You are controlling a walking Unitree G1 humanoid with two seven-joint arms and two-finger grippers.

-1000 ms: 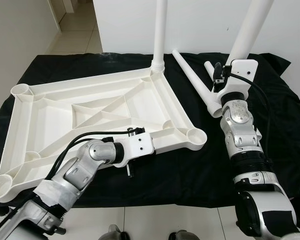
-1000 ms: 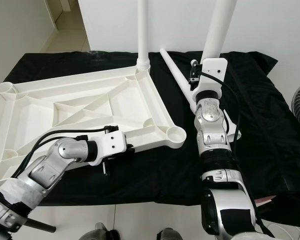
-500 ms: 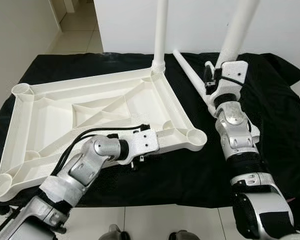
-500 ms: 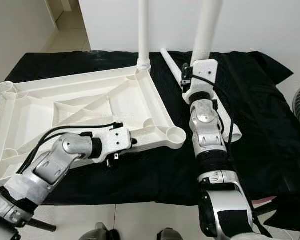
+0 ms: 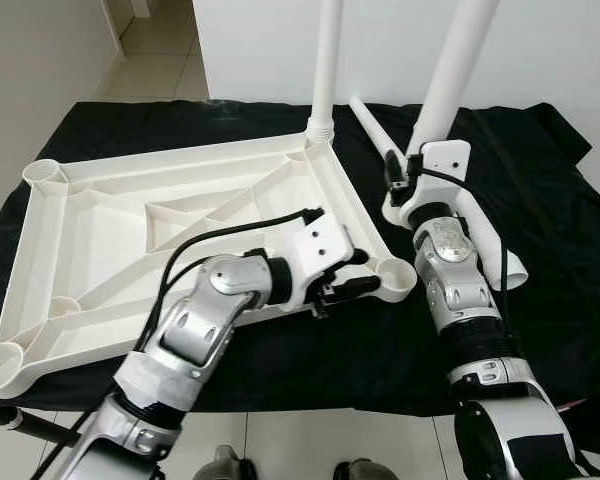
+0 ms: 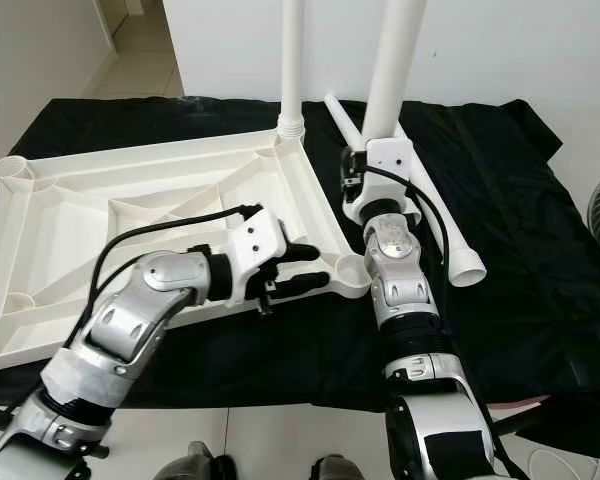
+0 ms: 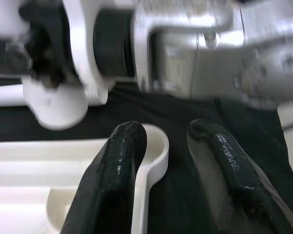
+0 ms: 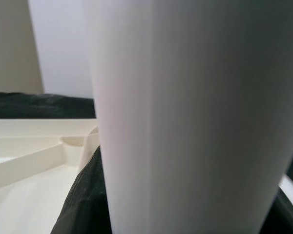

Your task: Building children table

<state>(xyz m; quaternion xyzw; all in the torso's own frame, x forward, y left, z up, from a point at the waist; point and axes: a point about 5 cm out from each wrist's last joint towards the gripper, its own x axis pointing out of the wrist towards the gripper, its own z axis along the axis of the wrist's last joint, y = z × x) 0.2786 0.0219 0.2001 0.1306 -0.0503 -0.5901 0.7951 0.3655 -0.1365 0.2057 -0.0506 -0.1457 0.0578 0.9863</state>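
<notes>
White plastic tabletop (image 5: 180, 215) lies upside down on the black cloth (image 5: 540, 200). Left gripper (image 5: 358, 283), fingers parted, straddles the rim beside its near corner socket (image 5: 393, 275). Right gripper (image 5: 405, 175) grasps an upright table leg (image 5: 450, 75) near that socket.

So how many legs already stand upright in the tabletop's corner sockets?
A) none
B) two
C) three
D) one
D: one leg stands in the far corner socket of the tabletop; the right tool holds a second leg in the air, and two more legs lie on the cloth.

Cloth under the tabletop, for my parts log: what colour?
Plain black cloth, clearest in the left eye view.
</notes>
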